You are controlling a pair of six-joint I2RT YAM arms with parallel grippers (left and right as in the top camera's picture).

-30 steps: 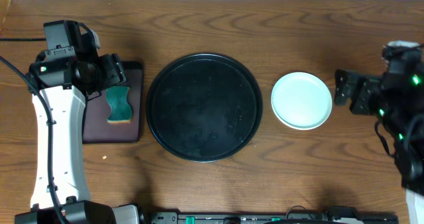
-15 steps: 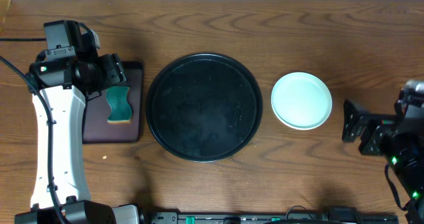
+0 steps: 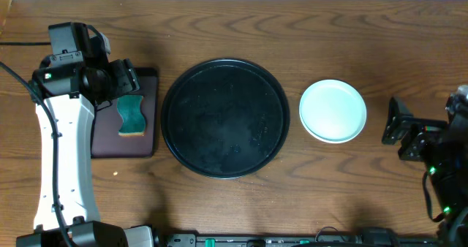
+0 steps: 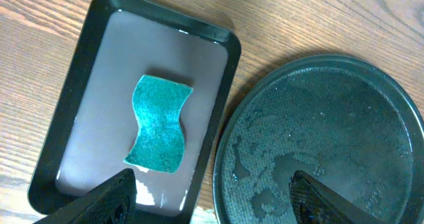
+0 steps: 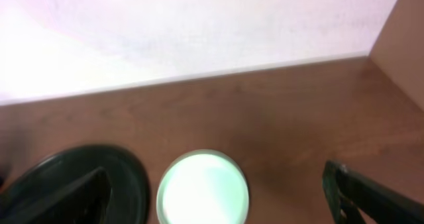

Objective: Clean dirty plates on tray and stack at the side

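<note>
The large round black tray (image 3: 224,118) sits mid-table, wet and bare of plates; it also shows in the left wrist view (image 4: 318,144) and the right wrist view (image 5: 73,184). A stack of plates (image 3: 333,110) with a clean pale blue-green one on top stands right of the tray, also in the right wrist view (image 5: 202,187). Any plates beneath it are hidden. My left gripper (image 4: 212,204) is open and empty, above the gap between the two trays. My right gripper (image 5: 218,214) is open and empty, drawn back to the right of the stack.
A rectangular dark maroon tray (image 3: 150,130) at the left holds a green sponge (image 3: 131,115), which also shows in the left wrist view (image 4: 158,123). A pale wall (image 5: 199,32) runs along the table's far edge.
My right arm has pulled back from beside the plate stack, toward the right front of the table. The left arm, sponge, tray and plates have not moved.
</note>
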